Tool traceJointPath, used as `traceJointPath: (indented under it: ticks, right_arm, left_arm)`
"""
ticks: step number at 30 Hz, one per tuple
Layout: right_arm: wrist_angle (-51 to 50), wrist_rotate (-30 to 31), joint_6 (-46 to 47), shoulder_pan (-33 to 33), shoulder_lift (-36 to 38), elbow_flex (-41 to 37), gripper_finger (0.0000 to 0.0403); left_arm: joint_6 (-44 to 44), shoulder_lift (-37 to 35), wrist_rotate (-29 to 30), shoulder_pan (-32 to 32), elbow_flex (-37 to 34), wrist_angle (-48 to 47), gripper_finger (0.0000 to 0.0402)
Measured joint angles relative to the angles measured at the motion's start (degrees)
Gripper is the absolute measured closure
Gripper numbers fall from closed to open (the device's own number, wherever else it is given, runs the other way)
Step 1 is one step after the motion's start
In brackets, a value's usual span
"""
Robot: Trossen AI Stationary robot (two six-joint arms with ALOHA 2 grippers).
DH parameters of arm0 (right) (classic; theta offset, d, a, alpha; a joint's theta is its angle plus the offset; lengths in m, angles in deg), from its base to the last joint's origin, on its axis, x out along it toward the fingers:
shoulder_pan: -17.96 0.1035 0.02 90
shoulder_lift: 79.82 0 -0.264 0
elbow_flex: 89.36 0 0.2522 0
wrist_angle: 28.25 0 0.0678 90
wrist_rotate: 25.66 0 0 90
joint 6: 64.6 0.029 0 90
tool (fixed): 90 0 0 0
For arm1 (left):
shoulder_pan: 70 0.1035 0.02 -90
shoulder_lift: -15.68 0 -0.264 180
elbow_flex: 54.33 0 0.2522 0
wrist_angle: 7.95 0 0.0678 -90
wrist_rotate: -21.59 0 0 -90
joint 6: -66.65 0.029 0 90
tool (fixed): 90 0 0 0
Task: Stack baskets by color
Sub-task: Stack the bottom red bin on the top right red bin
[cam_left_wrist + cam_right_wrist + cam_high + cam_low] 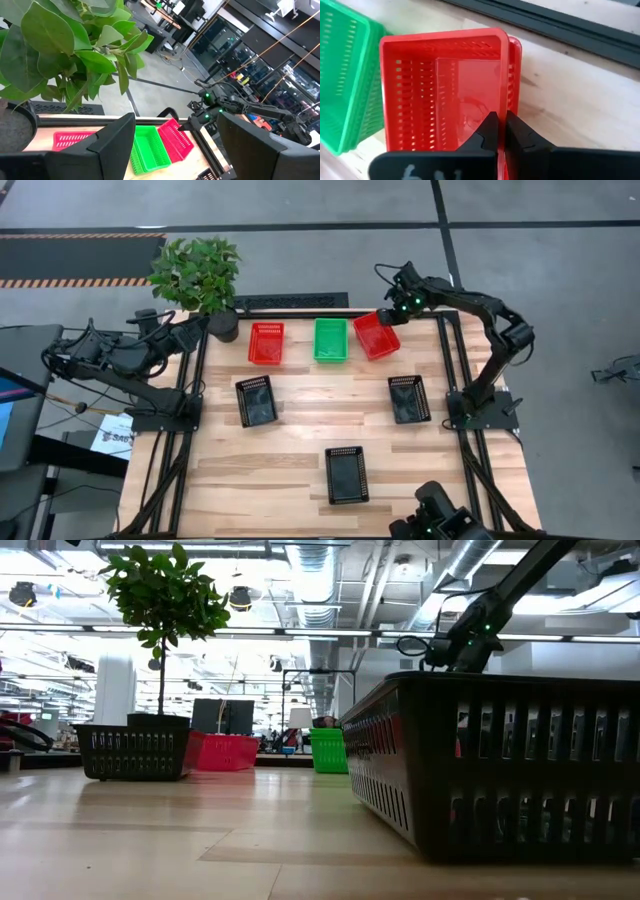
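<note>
A red basket (376, 335) lies askew at the table's far right, with my right gripper (502, 137) shut on its wall. A second red rim (517, 55) shows just outside that wall. Beside it to the left stand a green basket (330, 340) and another red basket (265, 343). Three black baskets (256, 400) (409, 398) (346, 474) rest on their bottoms nearer the front. My left gripper (170, 145) waits open at the far left, by the potted plant (197, 275). My right gripper pinches one long wall of the red basket (503, 107) near a corner at its far end, one finger inside and one outside. The fingers slant down from the table's far right side. Whether the basket rests on something or hangs clear, I cannot tell.
The potted plant stands at the table's far left corner. A black grille strip (290, 301) runs behind the far edge. In the low view the nearest black basket (500, 760) hides the right gripper's work. Bare wood lies between the black baskets.
</note>
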Motion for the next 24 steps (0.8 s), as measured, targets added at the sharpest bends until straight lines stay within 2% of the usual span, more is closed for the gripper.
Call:
traceJointPath:
  ticks: [12, 16, 19, 24]
  right_arm:
    - [0.3, 3.9, 11.1, 0.6, 0.1, 0.0, 0.0379]
    - [0.3, 6.9, 14.8, 1.9, 0.1, 0.0, 0.0377]
    - [0.7, 8.6, 15.0, 3.0, 0.1, 0.0, 0.0366]
    - [1.2, 9.1, 15.1, 4.0, 0.1, 0.0, 0.0325]
  left_arm:
    - [0.1, 0.0, 0.0, 0.0, 0.0, 0.0, 0.0132]
    - [0.2, 0.0, 0.0, 0.0, 0.0, 0.0, 0.0132]
    - [0.2, 0.0, 0.0, 0.0, 0.0, 0.0, 0.0132]
    - [0.9, 0.0, 0.0, 0.0, 0.0, 0.0, 0.0132]
